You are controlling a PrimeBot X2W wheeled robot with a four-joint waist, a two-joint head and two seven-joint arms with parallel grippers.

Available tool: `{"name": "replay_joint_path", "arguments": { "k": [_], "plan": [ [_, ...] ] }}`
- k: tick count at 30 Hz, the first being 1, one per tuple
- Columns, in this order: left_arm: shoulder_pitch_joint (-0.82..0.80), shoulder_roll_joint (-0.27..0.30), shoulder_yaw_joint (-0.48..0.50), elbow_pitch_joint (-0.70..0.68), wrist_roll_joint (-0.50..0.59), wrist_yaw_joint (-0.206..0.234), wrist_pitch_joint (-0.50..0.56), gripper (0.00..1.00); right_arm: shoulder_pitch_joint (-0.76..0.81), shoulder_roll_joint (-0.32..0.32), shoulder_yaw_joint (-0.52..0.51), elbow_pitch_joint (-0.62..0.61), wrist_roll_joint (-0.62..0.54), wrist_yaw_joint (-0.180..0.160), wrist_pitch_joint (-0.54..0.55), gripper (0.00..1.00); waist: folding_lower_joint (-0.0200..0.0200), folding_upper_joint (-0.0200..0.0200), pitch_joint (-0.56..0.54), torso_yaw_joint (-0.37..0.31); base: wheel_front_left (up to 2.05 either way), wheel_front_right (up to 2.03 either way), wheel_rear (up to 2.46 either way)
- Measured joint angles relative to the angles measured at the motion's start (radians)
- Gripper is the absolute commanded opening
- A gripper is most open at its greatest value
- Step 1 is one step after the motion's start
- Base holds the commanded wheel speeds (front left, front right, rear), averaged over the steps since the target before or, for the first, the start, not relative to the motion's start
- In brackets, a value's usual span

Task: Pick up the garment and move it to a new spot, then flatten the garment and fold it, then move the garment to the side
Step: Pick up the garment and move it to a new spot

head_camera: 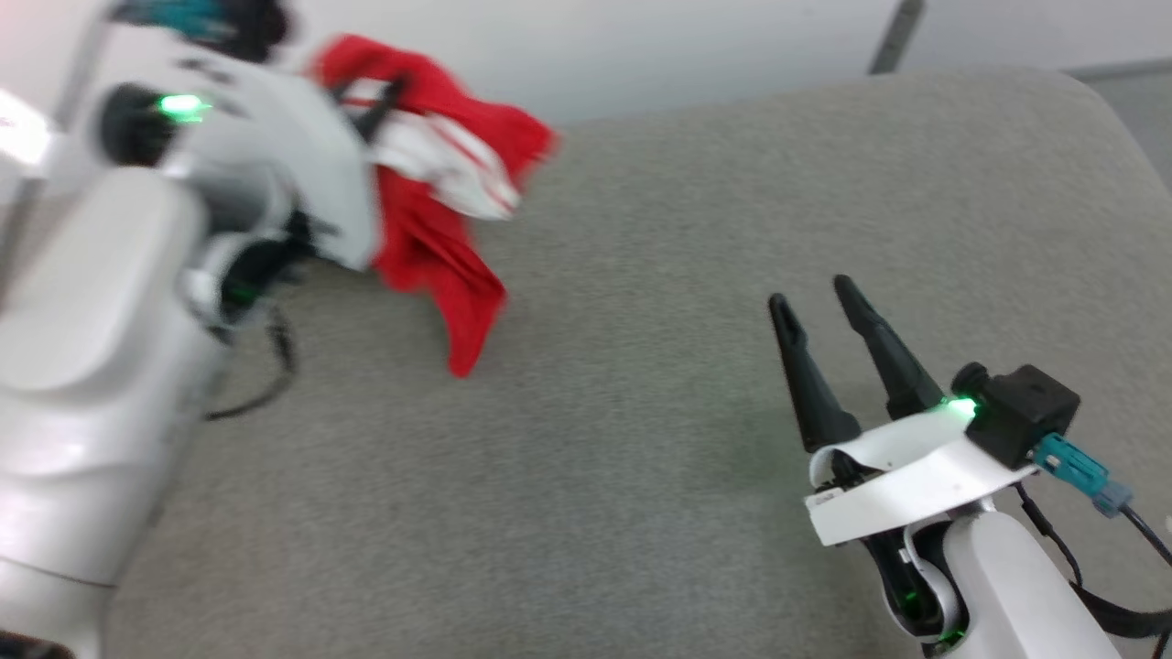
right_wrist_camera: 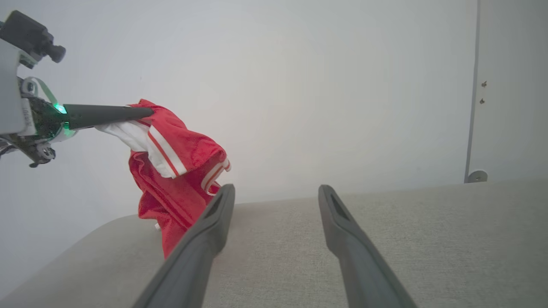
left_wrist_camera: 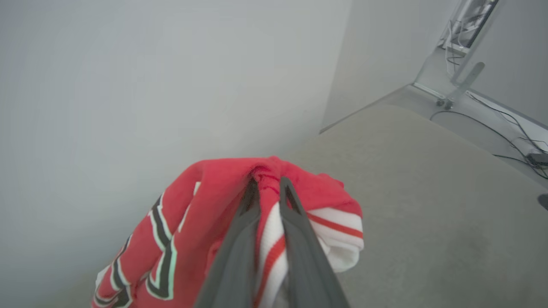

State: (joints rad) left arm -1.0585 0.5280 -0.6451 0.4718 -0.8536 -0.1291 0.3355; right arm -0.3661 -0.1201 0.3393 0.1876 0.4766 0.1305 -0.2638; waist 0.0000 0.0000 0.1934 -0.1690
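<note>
The garment (head_camera: 430, 238), a red jersey with white striped trim, hangs bunched in the air at the upper left of the head view, its lowest tip close to the grey surface. My left gripper (head_camera: 371, 101) is shut on its top fold. In the left wrist view the two dark fingers (left_wrist_camera: 239, 239) pinch a ridge of the garment (left_wrist_camera: 205, 201), with black white-edged lettering on the cloth below. My right gripper (head_camera: 810, 293) stands open and empty at the lower right, well apart from the cloth. The right wrist view has the garment (right_wrist_camera: 175, 171) dangling from my left gripper (right_wrist_camera: 147, 112).
A wide grey fabric-covered surface (head_camera: 641, 366) spreads under both arms, rounded at its far right corner. A pale wall (head_camera: 641, 46) rises behind it. Cables (left_wrist_camera: 505, 128) and a metal stand lie on the floor beyond the far edge.
</note>
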Motion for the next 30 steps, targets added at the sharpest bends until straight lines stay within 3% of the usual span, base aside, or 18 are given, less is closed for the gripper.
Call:
{"name": "replay_joint_path", "arguments": {
  "k": [5, 8, 14, 21, 30],
  "plan": [
    [-0.018, -0.077, -0.128, -0.06, -0.025, 0.0, 0.021, 0.0, 0.027, 0.016, -0.062, -0.022, 0.008, 0.0, 0.0, 1.0, 0.0, 0.0, 0.035, -0.065, 0.0, 0.0, 0.0],
    [-0.037, -0.13, -0.195, -0.021, -0.027, 0.0, 0.027, 0.0, 0.029, 0.03, -0.091, -0.04, 0.016, 0.0, 0.0, 1.0, 0.0, 0.0, 0.063, -0.094, 0.0, 0.0, 0.0],
    [-0.07, -0.172, -0.31, 0.073, -0.057, 0.0, 0.029, 0.0, 0.008, 0.057, -0.094, -0.064, 0.029, 0.0, 0.0, 1.0, 0.0, 0.0, 0.111, -0.164, 0.0, 0.0, 0.0],
    [-0.132, -0.185, -0.408, 0.209, -0.08, 0.0, 0.026, 0.0, 0.007, 0.066, -0.094, -0.079, 0.072, 0.0, 0.0, 1.0, 0.0, 0.0, 0.182, -0.242, 0.0, 0.0, 0.0],
    [-0.18, -0.12, -0.539, 0.309, -0.153, -0.004, 0.137, 0.0, 0.007, 0.066, -0.081, -0.105, 0.121, 0.0, 0.0, 1.0, 0.0, 0.0, 0.256, -0.334, 0.0, 0.0, 0.0]
  ]
}}
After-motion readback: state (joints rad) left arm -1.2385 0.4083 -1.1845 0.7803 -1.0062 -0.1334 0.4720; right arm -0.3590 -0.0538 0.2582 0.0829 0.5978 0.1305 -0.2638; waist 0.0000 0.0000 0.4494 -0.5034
